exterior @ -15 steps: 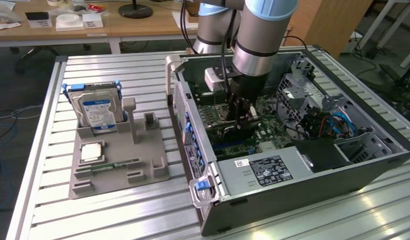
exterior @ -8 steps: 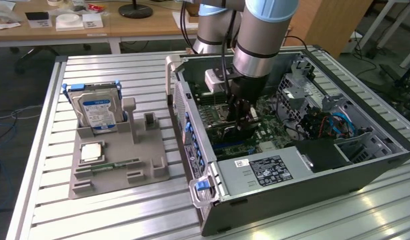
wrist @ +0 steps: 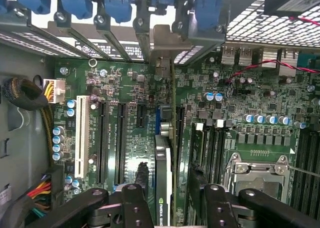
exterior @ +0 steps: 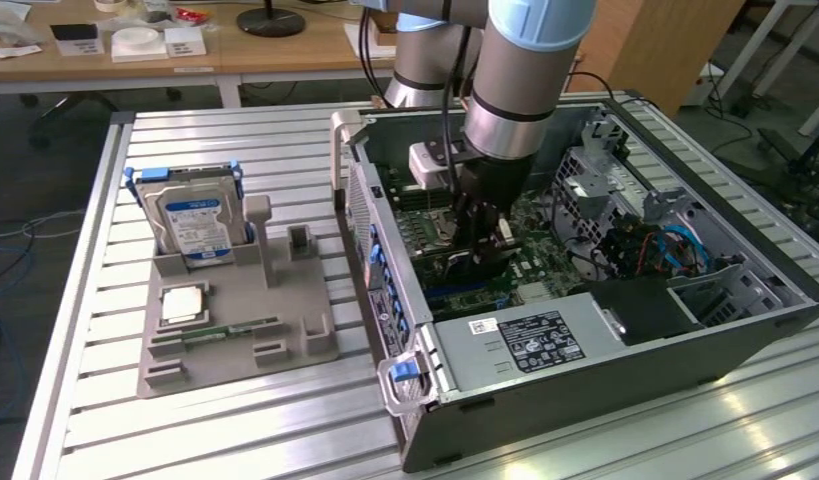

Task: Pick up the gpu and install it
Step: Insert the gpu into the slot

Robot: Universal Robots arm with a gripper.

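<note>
The gpu [wrist: 163,188] stands on edge in a motherboard slot, a thin black card with a green-lettered label. Its silvery bracket [wrist: 161,43] sits against the case's rear slot openings. My gripper [wrist: 169,180] straddles the card, open, with one black finger [wrist: 140,175] on each side and a gap to the card on both sides. In the exterior view the gripper [exterior: 487,245] reaches straight down into the open computer case [exterior: 583,400], close above the motherboard [exterior: 443,215].
Left of the case in the exterior view a grey holder [exterior: 236,345] carries a silver hard drive [exterior: 196,225], a processor chip [exterior: 182,303] and a green memory stick [exterior: 236,328]. Cables [exterior: 676,250] and a power supply [exterior: 529,340] crowd the case. The processor socket [wrist: 257,170] lies beside the card.
</note>
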